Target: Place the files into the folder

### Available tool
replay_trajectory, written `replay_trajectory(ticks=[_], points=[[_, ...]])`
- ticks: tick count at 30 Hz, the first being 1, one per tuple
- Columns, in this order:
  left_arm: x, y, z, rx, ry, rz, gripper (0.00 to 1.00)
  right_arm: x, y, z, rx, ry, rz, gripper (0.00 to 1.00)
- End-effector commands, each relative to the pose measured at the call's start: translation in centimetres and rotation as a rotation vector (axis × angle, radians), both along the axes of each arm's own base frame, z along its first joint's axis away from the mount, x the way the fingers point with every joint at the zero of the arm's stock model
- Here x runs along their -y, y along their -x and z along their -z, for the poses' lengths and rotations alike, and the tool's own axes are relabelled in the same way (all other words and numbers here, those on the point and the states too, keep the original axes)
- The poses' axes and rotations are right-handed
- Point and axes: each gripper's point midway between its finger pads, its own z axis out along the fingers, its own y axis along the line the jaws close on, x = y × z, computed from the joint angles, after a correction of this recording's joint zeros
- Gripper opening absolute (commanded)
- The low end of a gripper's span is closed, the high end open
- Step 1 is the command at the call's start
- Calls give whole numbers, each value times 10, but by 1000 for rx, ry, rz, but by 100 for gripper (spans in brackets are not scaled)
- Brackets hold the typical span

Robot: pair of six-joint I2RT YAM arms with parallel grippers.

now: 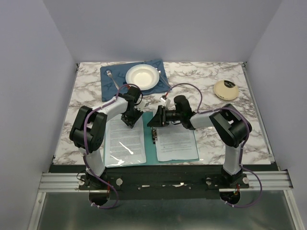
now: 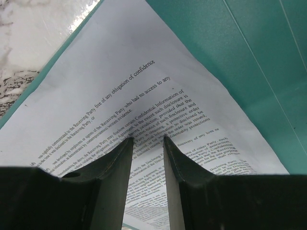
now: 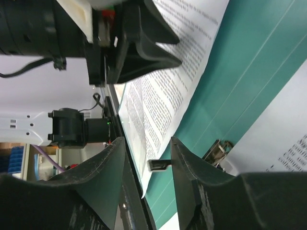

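The teal folder (image 1: 150,152) lies open on the marble table, with files on both halves: one printed sheet (image 1: 124,141) on the left and one (image 1: 176,141) on the right. My left gripper (image 1: 130,120) stands open, its fingertips resting on the left sheet (image 2: 124,86) with nothing between them (image 2: 147,139). My right gripper (image 1: 154,120) hovers open over the spine. In the right wrist view a small black lever (image 3: 160,165) sits between its jaws (image 3: 147,140), touching the right finger, with the metal clip (image 3: 218,149) just beside it. The left sheet's edge (image 3: 163,86) is lifted off the teal cover (image 3: 249,62).
A dark blue placemat (image 1: 108,88) at the back carries a white bowl (image 1: 142,75) and a fork (image 1: 112,78). A round cream object (image 1: 226,89) lies at the back right. Grey walls close in the table on three sides.
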Motion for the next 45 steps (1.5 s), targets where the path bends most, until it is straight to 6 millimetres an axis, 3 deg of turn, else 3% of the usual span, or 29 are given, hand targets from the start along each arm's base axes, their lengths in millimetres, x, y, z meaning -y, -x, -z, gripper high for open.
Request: replay_trajectory(ticks=[1,8,13,16,21,25,27,28,29,30,31,32,33,34,35,40,43,44,45], points=[[-12,-7,-7,41,-55,-1,42,-4,23,-11,15,-46,-61,50],[-13,-8,-9,47,-58,-6,41,-2,38,-11,9,-42,-73,50],[-12,-9,-16,53,-52,-13,43,2,37,-15,34,-19,-54,49],[-7,-11,-31,66,-27,-25,44,2,32,-24,72,1,-41,48],[5,-19,-77,133,53,-41,48,2,20,-46,155,32,-25,46],[18,-14,-104,151,106,-38,56,7,14,-65,233,47,3,42],[26,-16,-114,177,115,-36,60,14,11,-65,266,77,39,35],[30,-15,-116,179,114,-31,63,18,12,-80,332,66,55,29],[37,-14,-115,182,99,-13,65,26,11,-75,351,92,90,16],[42,-13,-115,188,88,-11,66,31,11,-81,382,96,109,10],[46,-17,-121,215,69,-6,73,38,12,-94,453,95,125,6],[50,-19,-124,252,29,11,77,45,11,-93,469,130,153,1],[53,-21,-129,281,19,16,82,52,14,-92,485,148,158,1],[58,-29,-138,326,26,0,98,57,14,-92,521,172,164,1],[61,-32,-140,335,38,-15,99,64,16,-98,538,182,179,1],[69,-51,-135,298,98,-110,99,86,14,-99,543,243,292,1],[82,-56,-147,402,127,-108,99,99,15,-115,525,205,393,1],[87,-53,-167,484,145,-84,98,101,18,-116,527,179,412,1],[91,-52,-174,541,151,-71,89,101,24,-116,530,146,399,1]])
